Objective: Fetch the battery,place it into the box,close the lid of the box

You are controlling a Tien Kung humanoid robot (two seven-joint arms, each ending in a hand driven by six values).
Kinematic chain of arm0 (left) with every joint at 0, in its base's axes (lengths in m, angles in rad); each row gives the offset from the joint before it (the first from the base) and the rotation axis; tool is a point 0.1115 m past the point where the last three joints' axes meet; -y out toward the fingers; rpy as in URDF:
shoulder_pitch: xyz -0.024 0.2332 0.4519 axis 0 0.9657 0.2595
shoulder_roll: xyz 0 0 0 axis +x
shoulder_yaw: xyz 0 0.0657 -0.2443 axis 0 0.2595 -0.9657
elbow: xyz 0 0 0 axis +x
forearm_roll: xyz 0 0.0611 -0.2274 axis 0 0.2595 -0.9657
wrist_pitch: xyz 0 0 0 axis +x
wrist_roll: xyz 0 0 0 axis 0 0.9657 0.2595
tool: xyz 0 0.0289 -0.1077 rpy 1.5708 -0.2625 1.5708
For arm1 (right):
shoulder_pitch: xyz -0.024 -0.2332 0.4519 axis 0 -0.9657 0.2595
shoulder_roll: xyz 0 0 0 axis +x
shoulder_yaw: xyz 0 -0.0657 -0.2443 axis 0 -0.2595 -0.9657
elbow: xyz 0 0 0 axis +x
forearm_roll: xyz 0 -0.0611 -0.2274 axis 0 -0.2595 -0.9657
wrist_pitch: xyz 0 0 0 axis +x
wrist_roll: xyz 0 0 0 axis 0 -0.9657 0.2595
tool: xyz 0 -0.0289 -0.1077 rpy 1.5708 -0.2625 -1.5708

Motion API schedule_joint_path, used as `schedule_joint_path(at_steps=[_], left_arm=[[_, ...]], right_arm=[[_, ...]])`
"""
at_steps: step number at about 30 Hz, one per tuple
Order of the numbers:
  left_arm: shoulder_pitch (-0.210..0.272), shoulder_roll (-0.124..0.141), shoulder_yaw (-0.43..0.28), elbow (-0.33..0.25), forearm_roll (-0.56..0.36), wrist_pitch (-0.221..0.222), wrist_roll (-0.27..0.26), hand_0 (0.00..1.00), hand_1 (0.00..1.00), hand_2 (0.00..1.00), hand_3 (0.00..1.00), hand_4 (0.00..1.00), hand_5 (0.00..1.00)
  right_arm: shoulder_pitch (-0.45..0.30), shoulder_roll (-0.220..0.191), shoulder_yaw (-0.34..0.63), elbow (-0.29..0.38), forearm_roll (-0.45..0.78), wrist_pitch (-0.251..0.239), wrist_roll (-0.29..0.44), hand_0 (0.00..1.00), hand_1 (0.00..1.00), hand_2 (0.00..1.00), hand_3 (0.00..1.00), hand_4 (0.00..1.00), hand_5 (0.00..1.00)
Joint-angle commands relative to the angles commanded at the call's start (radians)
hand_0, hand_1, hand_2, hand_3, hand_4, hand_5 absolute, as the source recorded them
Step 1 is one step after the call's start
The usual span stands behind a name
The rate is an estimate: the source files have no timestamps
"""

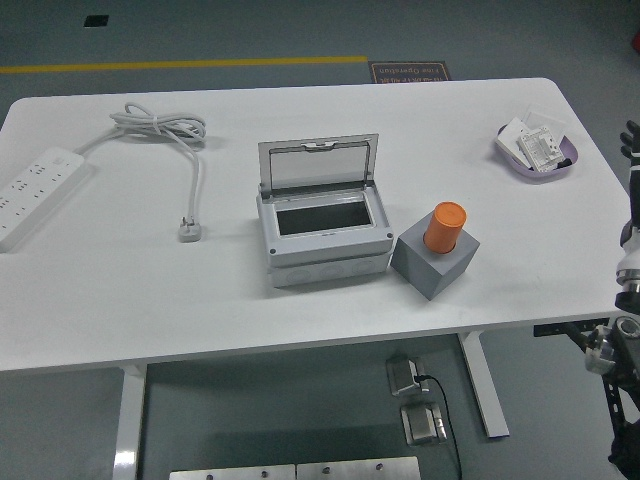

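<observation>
Right arm (628,300) cropped at frame edge; battery (444,227) bottom hidden in holder (436,262).

— What carries everything here?
— A white table (120,290) on white legs.
— And what lies on it?
— At the left edge, a white power strip (35,192); its cable (160,128) coils near the far side and ends in a plug (189,231) lying flat. In the middle sits a grey box (322,240) with its lid (320,160) standing open. Just beside it, to the right, a grey block (436,262) holds an upright orange battery (445,227). At the far right, a purple tray (540,150) of what look like small white packets.
</observation>
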Motion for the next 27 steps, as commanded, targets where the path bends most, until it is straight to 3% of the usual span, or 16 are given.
schedule_joint_path(at_steps=[27], left_arm=[[-0.009,0.007,0.003,0.0,0.005,-0.003,0.001,0.685,0.685,0.664,0.748,0.727,0.445]], right_arm=[[0.003,0.004,0.003,0.0,0.0,0.004,-0.013,0.812,0.76,0.741,0.788,0.964,0.874]])
